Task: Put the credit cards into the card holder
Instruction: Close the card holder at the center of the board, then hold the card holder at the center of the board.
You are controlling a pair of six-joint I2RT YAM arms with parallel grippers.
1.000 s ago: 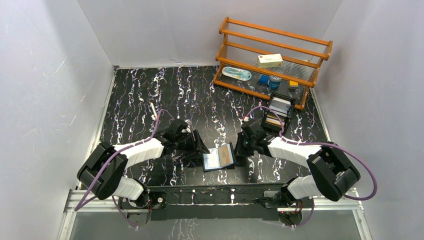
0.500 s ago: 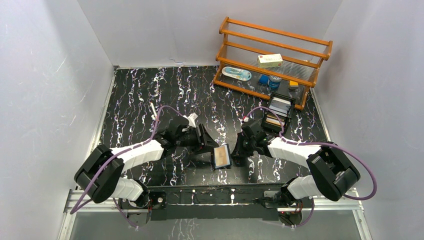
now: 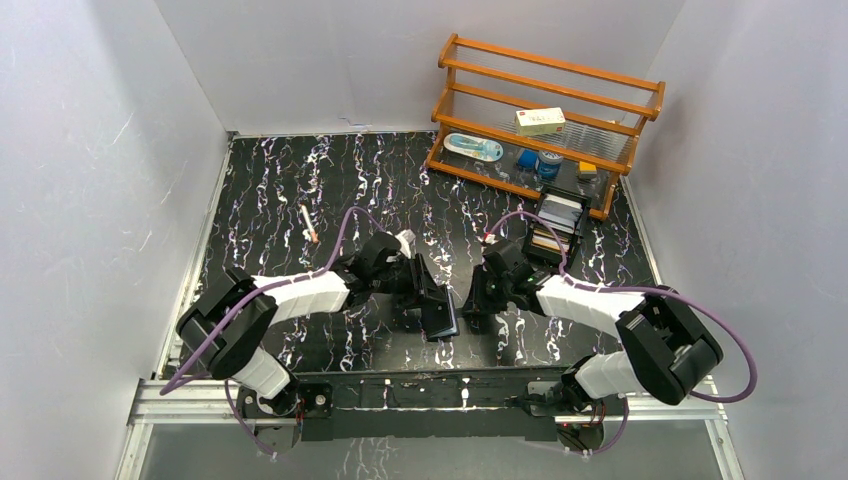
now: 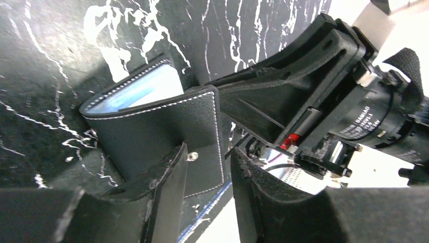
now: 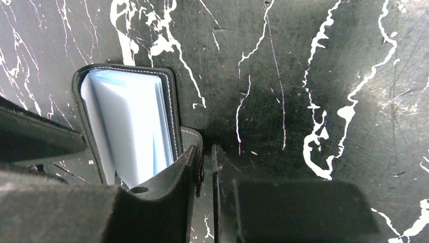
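My left gripper (image 3: 428, 292) has its jaws apart, straddling the cover of the card holder (image 3: 440, 318), which sits nearly folded on the table (image 3: 300, 180) between both arms. My right gripper (image 3: 470, 303), jaws nearly together, meets its tab; I cannot tell whether it pinches.

— What carries everything?
— A black table (image 3: 300, 180), veined white.
— What lies on it?
— A wooden rack (image 3: 560, 64) far right, a black box (image 3: 581, 232) before it, a thin pale stick (image 3: 309, 224) left, and the card holder (image 3: 440, 316) near the middle.
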